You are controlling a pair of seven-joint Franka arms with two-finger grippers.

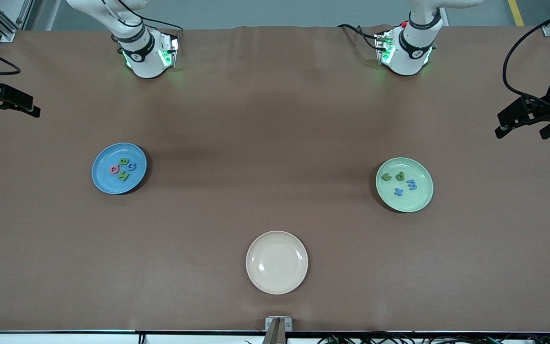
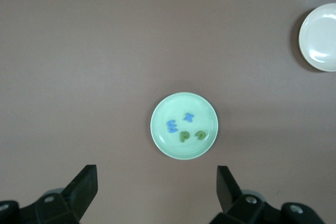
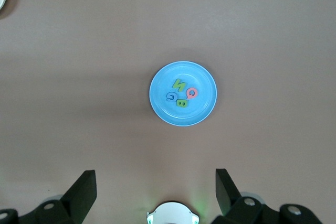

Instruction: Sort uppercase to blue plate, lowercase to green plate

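Note:
The blue plate (image 1: 105,181) lies toward the right arm's end of the table. On it are the uppercase letters: green B (image 1: 123,161), blue G (image 1: 132,166), pink Q (image 1: 114,169) and green N (image 1: 124,176). The green plate (image 1: 416,203) lies toward the left arm's end. It holds the lowercase letters: two green ones (image 1: 386,177) (image 1: 400,176), blue m (image 1: 412,184) and blue x (image 1: 398,192). My right gripper (image 3: 155,174) hangs high over the table beside the blue plate (image 3: 163,111), open and empty. My left gripper (image 2: 157,171) hangs high beside the green plate (image 2: 160,140), open and empty.
An empty cream plate (image 1: 277,262) sits midway between the two ends, nearer the front camera than the other plates. The arms' bases (image 1: 146,57) (image 1: 406,55) stand at the table's back edge. Brown cloth covers the table.

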